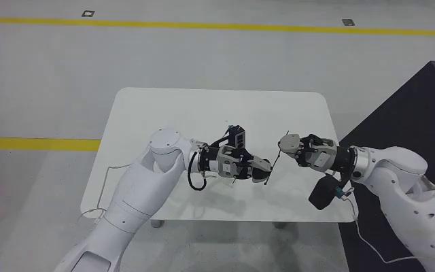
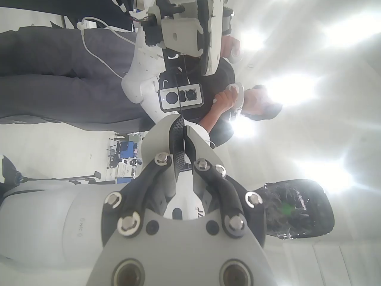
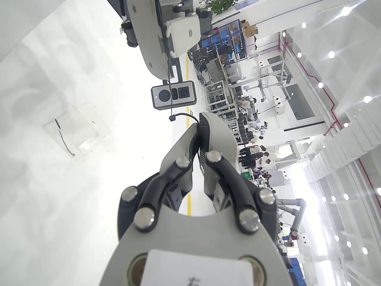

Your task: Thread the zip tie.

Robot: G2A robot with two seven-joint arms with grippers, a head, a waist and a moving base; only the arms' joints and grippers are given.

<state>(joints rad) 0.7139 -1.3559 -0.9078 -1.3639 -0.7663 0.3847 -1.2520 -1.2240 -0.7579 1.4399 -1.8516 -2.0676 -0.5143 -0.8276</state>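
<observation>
Black zip tie (image 3: 171, 118) is up in the air over the white table (image 1: 170, 109), between the two grippers and not touching the tabletop. The right gripper (image 3: 198, 124) has its jaws squeezed together on the end with the little square head, which pokes out sideways on a short curved bit of strap. The left gripper (image 2: 181, 119) is pinched tight too, on a thin straight run of strap that sticks out past its fingertips toward the other gripper. That strap runs right up to the head, but I honestly can't tell if it's through the slot, or even if both bits are one tie.

Materials: the fingers are smooth off-white plastic shells with black pads (image 2: 176, 141) that have a fine grid texture. The black linkages are held by shiny round-headed bolts. There's a white label (image 3: 199, 269) on the right gripper's base, but the print is cut off at the edge, so it's unreadable. The table has rounded corners and a matte top. Off to the side on it sits a clear box (image 3: 89, 133) with a thin dark strap (image 3: 64, 139) lying in it.
</observation>
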